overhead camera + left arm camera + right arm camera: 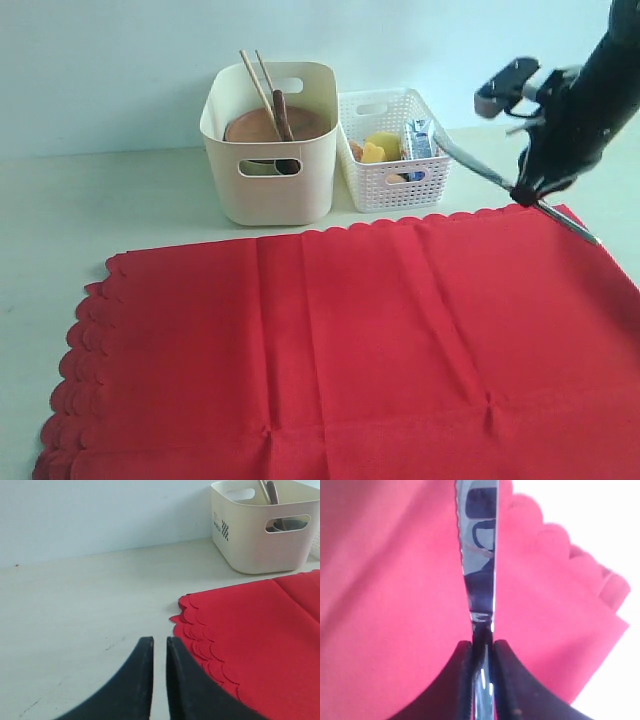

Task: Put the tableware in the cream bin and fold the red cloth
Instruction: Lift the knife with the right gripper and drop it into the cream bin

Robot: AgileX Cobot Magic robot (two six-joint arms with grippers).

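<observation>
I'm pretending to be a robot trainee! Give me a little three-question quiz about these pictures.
1. Fill in: the left fingers hang slightly open over the bare ____, beside the scalloped edge of the red cloth.
2. True or false: the right fingers are shut on the silver knife, above the red cloth.
3. Where are the chopsticks? A in the cream bin; B on the red cloth; C between the left fingers.
Key: 1 table; 2 true; 3 A.
</observation>
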